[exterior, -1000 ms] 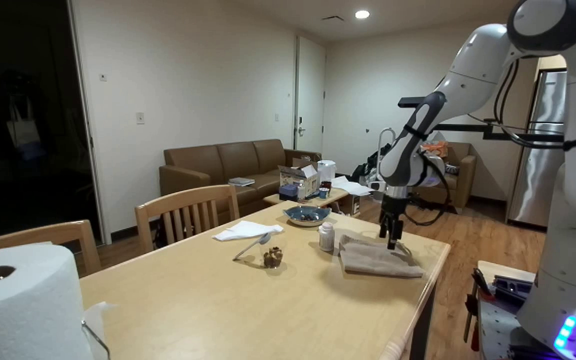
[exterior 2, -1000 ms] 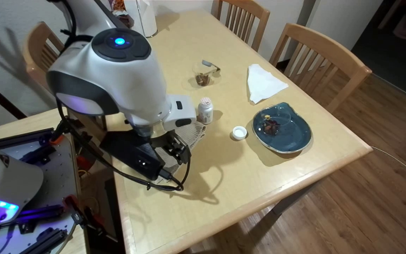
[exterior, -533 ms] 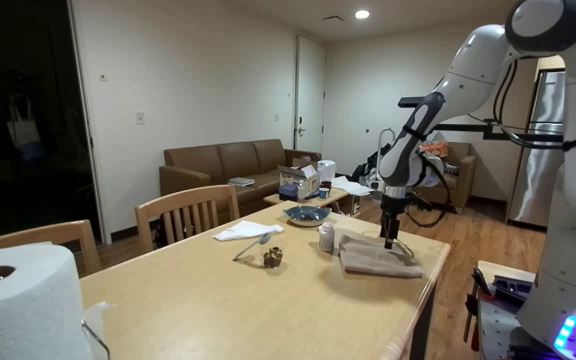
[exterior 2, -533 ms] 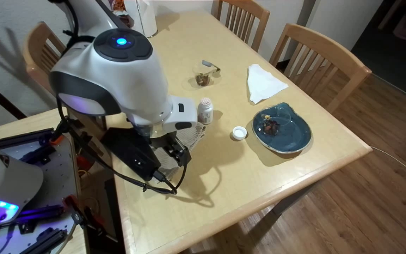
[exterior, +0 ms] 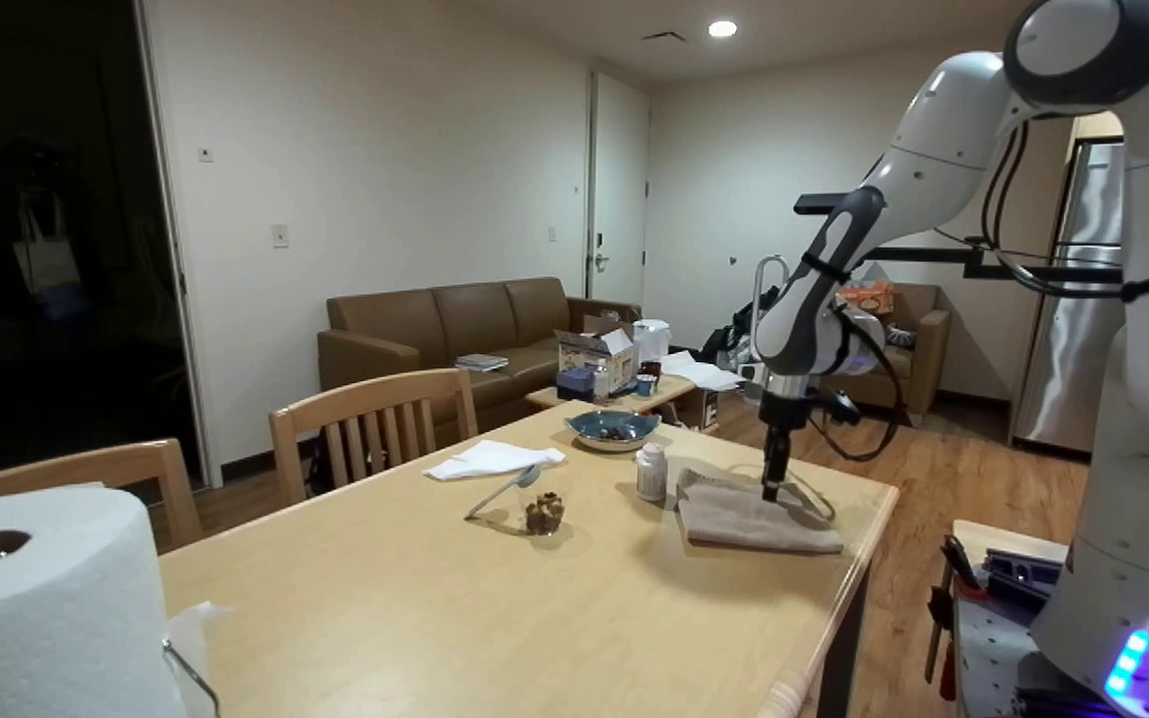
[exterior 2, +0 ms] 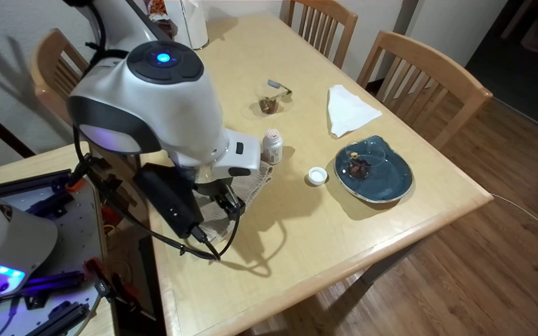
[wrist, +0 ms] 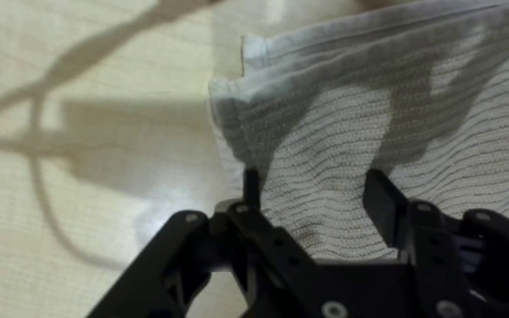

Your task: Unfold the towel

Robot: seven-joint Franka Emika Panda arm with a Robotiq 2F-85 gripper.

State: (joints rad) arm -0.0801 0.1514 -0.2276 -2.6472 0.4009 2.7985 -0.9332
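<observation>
Towel (exterior: 734,524), ribbed and folded in layers, lies on the worktop (exterior: 495,618) just beside the pill bottle (exterior: 651,474); whether the two touch I cannot tell. My tool (wrist: 312,174) hangs over the cloth, apart from the pill bottle, its fingers (wrist: 382,203) spread well apart with nothing gripped; in the wrist view one lines up with a side edge, the other over the ribbed face. I can't make out whether the tips touch the weave. As I judge it, I'm lining up the first pinch, the cloth not yet unfolded. To do it well, I should drop the outer finger just beyond that edge, ease it under the top layer alone and close lightly, because a deep bite would likely drag the whole stack. The stacked hem (wrist: 316,48) shows where layers part. Then a low, slow pull, away from the pill bottle if the fold allows; a sweep towards it could tip it or catch the white cap (exterior 2: 317,175) near it.
</observation>
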